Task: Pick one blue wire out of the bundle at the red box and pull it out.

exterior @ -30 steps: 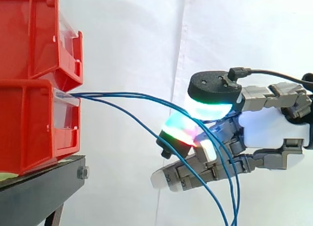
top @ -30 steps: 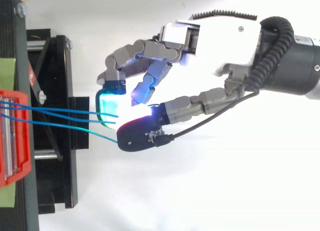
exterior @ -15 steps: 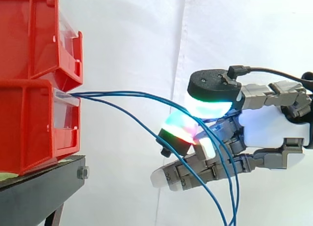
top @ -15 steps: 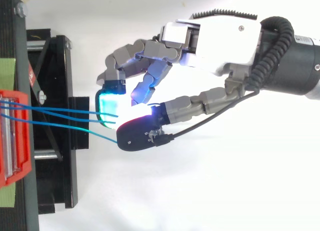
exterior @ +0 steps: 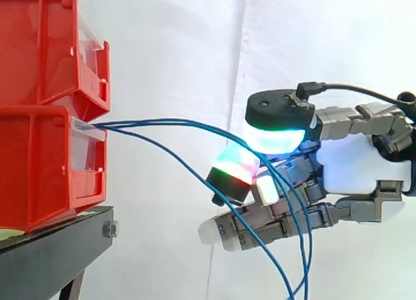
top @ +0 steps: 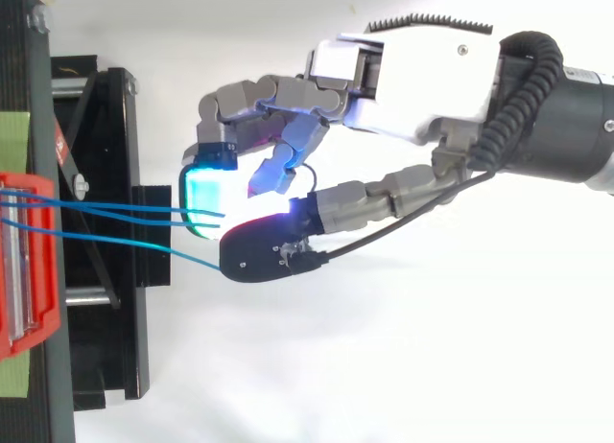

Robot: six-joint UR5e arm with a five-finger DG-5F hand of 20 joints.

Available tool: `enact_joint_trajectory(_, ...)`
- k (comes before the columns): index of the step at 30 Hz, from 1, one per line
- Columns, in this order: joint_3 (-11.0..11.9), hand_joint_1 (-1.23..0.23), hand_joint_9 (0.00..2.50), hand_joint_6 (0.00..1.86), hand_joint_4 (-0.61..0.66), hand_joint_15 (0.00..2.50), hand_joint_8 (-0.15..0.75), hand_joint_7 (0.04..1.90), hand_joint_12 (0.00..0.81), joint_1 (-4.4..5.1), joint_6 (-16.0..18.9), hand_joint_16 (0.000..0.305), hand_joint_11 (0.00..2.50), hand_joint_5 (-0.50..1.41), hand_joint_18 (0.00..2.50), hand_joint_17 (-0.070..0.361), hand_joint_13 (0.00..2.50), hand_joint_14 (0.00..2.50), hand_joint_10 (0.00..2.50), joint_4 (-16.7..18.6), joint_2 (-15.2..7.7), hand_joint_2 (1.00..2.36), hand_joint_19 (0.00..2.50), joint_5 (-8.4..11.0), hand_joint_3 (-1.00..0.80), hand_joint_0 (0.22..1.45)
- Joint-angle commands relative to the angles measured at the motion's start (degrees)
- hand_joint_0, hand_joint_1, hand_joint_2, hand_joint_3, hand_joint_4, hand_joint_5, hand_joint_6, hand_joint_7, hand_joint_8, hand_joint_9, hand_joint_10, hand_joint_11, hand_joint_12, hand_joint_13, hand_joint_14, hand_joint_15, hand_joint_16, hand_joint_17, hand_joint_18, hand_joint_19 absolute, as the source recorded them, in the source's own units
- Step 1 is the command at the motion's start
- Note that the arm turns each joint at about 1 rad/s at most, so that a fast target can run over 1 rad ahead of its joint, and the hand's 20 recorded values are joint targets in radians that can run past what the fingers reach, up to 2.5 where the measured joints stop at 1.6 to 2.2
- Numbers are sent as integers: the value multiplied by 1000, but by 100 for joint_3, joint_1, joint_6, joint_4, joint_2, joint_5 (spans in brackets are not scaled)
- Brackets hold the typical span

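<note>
**Robot hand [exterior: 361, 167] pinches blue wires [exterior: 149, 124] trailing from a red bin [exterior: 45, 163]**

Three blue strands leave the front lip of the red bin, the lower of two stacked on a black stand [exterior: 58, 241]. They arc right through open air to the hand, which reaches in from the right before a white curtain [exterior: 175, 47]. The thumb [exterior: 276, 118], its pad glowing cyan, closes from above toward a curled fingertip [exterior: 233, 170] glowing green and red. The wires pass between the two, though how many strands are actually caught cannot be told. The other fingers bend underneath, and past the hand the wires droop down.
</note>
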Motion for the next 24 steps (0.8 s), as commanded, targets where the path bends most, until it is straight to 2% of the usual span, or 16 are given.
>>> enact_joint_trajectory(1, 1, -671, 957, 503, 434, 38, 298, 1412, 437, 0, 3, 75, 397, -25, 260, 169, 302, 0, 14, 0, -7, 1124, 204, -3, 61, 597)
enact_joint_trajectory(5, 1, -629, 978, 503, 436, 47, 295, 1400, 436, 0, 3, 75, 392, -22, 259, 170, 307, 0, 14, 0, 2, 1209, 212, -3, 32, 584)
enact_joint_trajectory(8, 1, -624, 979, 503, 412, 49, 300, 1418, 438, 0, 3, 76, 406, -21, 254, 170, 305, 0, 14, 0, -7, 1216, 211, -3, 26, 582)
enact_joint_trajectory(9, 1, -637, 968, 503, 365, 56, 306, 1466, 436, 0, 3, 75, 450, -23, 247, 168, 299, 1, 16, 0, -7, 1101, 212, -3, 52, 605)
enact_joint_trajectory(11, 1, -651, 956, 501, 363, 67, 311, 1516, 439, 0, 3, 74, 487, -28, 234, 168, 291, 1, 17, 0, -7, 1060, 204, -3, 60, 614)
enact_joint_trajectory(12, 1, -707, 931, 511, 357, 64, 312, 1528, 441, 0, 3, 74, 525, -41, 228, 167, 277, 3, 18, 0, -7, 1000, 203, -3, 76, 621)
enact_joint_trajectory(17, 1, -772, 903, 562, 421, 58, 310, 1468, 442, 0, 3, 75, 577, -67, 223, 168, 258, 1, 19, 0, 2, 1004, 186, -12, 64, 613)
enact_joint_trajectory(18, 1, -782, 908, 518, 484, 41, 299, 1524, 442, 0, 3, 75, 469, -51, 224, 169, 261, 0, 18, 0, 2, 1002, 176, -12, 38, 618)
enact_joint_trajectory(19, 1, -771, 908, 501, 482, 27, 293, 1524, 440, 0, 3, 75, 408, -43, 221, 168, 259, 1, 16, 0, 2, 1002, 178, -3, 41, 629)
enact_joint_trajectory(20, 1, -719, 895, 503, 446, 8, 270, 1434, 418, 0, 3, 73, 293, -36, 213, 163, 258, 1, 11, 0, -7, 1001, 187, -12, 52, 654)
enact_joint_trajectory(21, 1, -684, 898, 504, 483, 0, 256, 1340, 403, 0, 3, 72, 191, -32, 208, 161, 252, 0, 7, 0, 2, 1018, 189, -12, 43, 659)
enact_joint_trajectory(24, 1, -629, 866, 505, 485, 0, 239, 1222, 389, 0, 3, 70, 97, -34, 178, 158, 231, 0, 4, 0, 2, 1110, 183, -3, 19, 638)
